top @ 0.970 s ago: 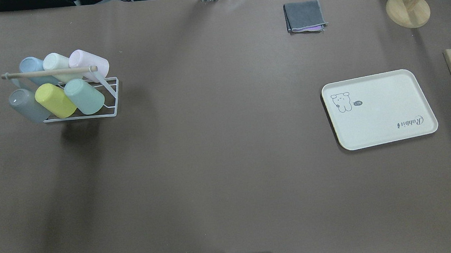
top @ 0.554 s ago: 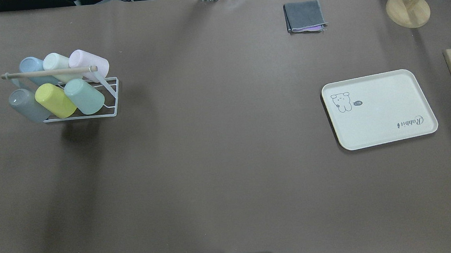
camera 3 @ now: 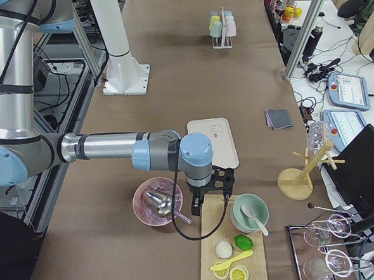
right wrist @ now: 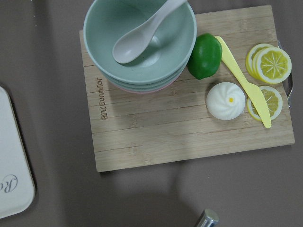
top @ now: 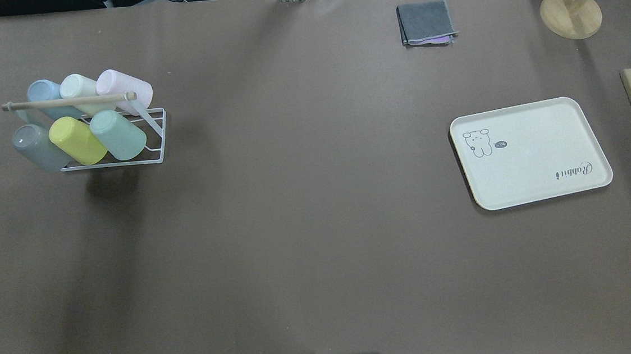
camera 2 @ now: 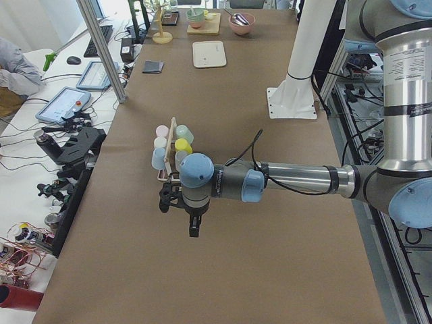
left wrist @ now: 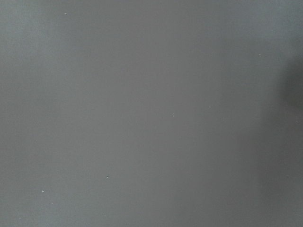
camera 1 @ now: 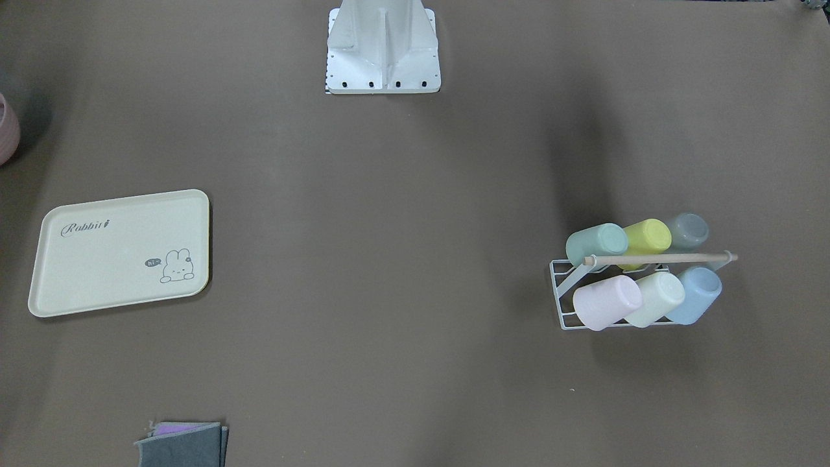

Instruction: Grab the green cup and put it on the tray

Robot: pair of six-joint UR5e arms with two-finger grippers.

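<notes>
The green cup (top: 118, 135) lies tilted on a white wire rack (top: 156, 150) at the table's left, in the near row beside a yellow cup (top: 77, 140). It also shows in the front-facing view (camera 1: 595, 243). The cream tray (top: 530, 151) with the "Rabbit" lettering lies flat and bare at the right, also in the front-facing view (camera 1: 120, 253). My left gripper (camera 2: 191, 219) shows only in the exterior left view, above the table on the near side of the rack. My right gripper (camera 3: 200, 202) shows only in the exterior right view, over a wooden board. I cannot tell whether either is open.
The rack holds several other pastel cups under a wooden rod (top: 67, 101). A folded grey cloth (top: 426, 23) and a wooden stand (top: 570, 13) are at the back right. The wooden board (right wrist: 189, 104) carries stacked bowls (right wrist: 142, 42), a lime, a bun, lemon slices. A pink bowl (camera 3: 158, 202) stands beside it.
</notes>
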